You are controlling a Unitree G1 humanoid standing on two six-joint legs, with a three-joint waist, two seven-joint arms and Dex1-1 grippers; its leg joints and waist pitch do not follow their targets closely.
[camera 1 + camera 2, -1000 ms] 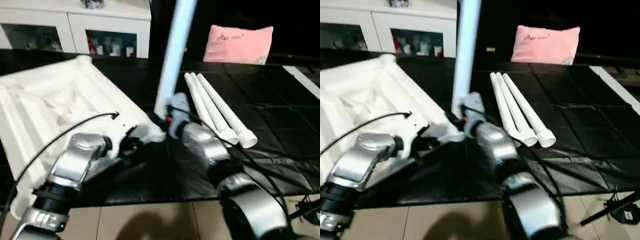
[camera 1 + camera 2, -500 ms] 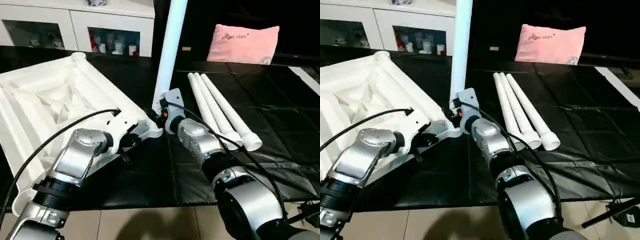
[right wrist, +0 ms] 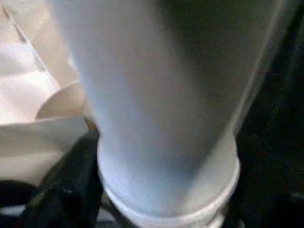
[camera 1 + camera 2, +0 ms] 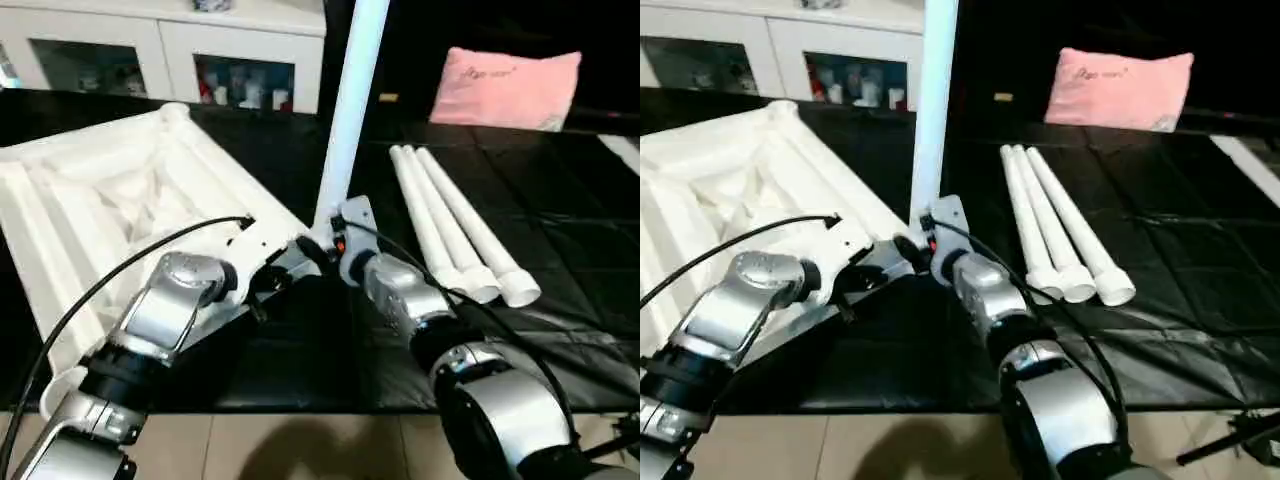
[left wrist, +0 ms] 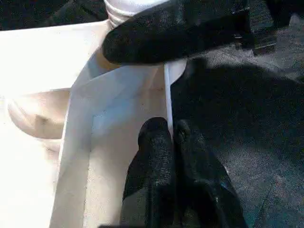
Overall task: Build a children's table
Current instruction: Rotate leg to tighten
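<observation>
The children's table top [image 4: 100, 200] lies upside down on the black mat, ribbed underside up. One white leg [image 4: 350, 110] stands upright at its near corner socket, its collared foot [image 3: 166, 190] close up in the right wrist view. Three more legs [image 4: 450, 220] lie side by side on the mat to the right. My left gripper [image 4: 290, 268] is at that corner, shut on the thin rim of the table top [image 5: 167, 95]. My right gripper [image 4: 325, 240] is at the foot of the upright leg, right up against it.
A pink pillow [image 4: 510, 85] lies at the back right on the black mat [image 4: 580, 250]. A white cabinet with glass doors [image 4: 160, 55] stands behind the table top. Tiled floor [image 4: 300, 445] runs along the mat's near edge.
The camera has shifted, so the whole picture has moved a little. The leg still stands upright at the corner, and both arms stay by it.
</observation>
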